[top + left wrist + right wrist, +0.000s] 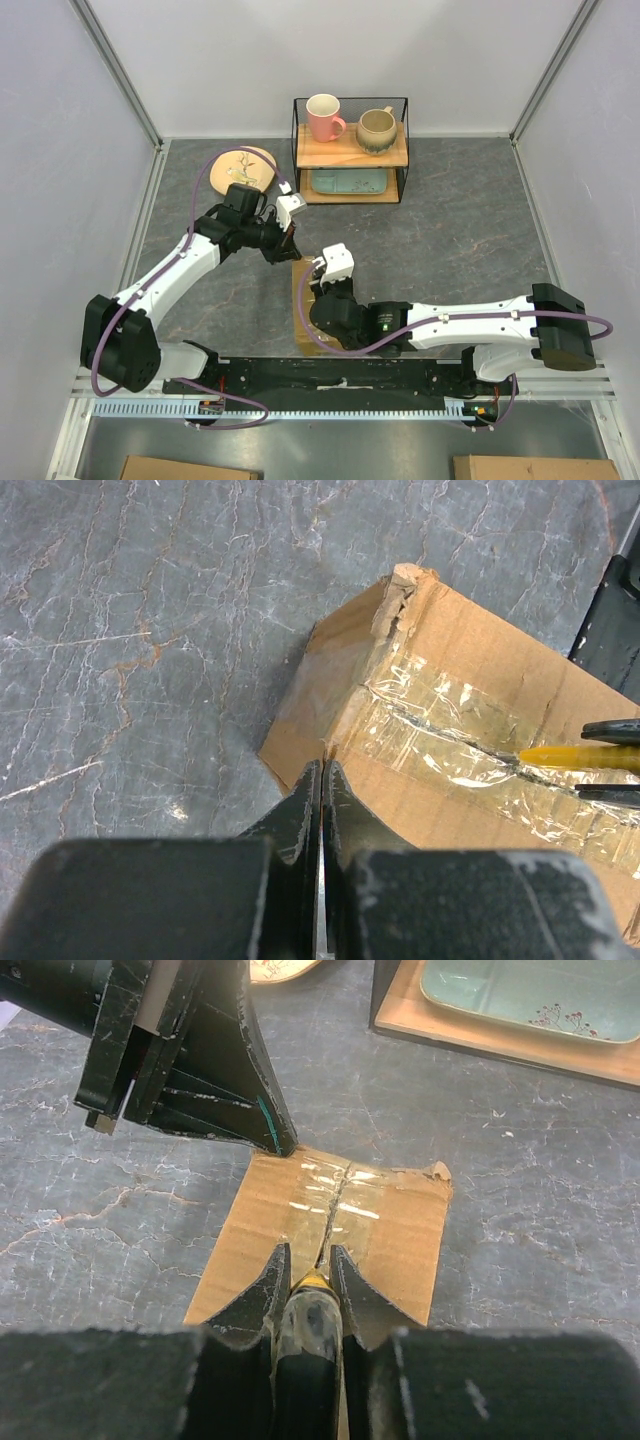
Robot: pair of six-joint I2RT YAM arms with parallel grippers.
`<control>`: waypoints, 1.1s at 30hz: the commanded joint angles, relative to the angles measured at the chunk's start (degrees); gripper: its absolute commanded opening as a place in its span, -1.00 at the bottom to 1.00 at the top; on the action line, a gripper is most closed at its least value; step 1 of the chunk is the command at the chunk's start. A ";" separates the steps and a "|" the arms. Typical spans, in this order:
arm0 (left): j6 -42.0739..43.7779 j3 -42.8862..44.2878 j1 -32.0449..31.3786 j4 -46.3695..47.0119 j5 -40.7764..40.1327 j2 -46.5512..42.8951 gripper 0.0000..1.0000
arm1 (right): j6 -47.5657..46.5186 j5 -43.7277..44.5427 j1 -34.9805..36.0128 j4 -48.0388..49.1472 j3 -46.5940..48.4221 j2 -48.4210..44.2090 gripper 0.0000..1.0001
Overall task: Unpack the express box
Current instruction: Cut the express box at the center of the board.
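Observation:
The express box (pixel 400 1230) is a brown carton lying flat with clear tape on its top seam, and a dark slit runs along that tape. In the top view, the express box (pixel 300 300) is largely covered by my right arm. My right gripper (pixel 306 1250) is shut on a black cutter with a yellow tip (pixel 312 1282), and the tip touches the seam. My left gripper (pixel 322 770) is shut with nothing in it, its tips at the box's far left edge (pixel 300 730). The yellow tip (pixel 560 755) also shows in the left wrist view on the tape.
A black wire shelf (pixel 350 150) stands at the back with a pink mug (pixel 323 116) and a beige mug (pixel 377 130) on top and a teal tray (pixel 347 182) below. A round wooden plate (pixel 245 165) lies left of it. Plain cardboard boxes (pixel 175 468) sit below the table's near edge.

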 commanded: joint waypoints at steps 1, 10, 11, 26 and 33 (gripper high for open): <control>1.58 -2.00 1.63 0.19 -13.22 0.72 -0.96 | 3.02 -1.34 3.35 -8.90 1.15 -1.30 -1.00; 2.02 2.29 1.63 -3.50 -10.24 0.19 -0.70 | 2.41 -0.20 2.91 -7.58 1.24 0.46 -1.00; 1.93 2.91 1.63 -3.68 -8.93 0.28 -0.46 | 2.67 -0.29 2.82 -7.50 1.15 0.46 -1.00; 3.06 15.75 -0.13 -4.83 9.18 8.98 0.06 | 1.10 -1.52 2.38 -4.25 0.71 1.34 -0.99; 12.20 16.46 -3.82 -7.10 14.36 14.87 0.06 | -1.81 -3.01 2.03 -1.87 2.03 2.56 -0.99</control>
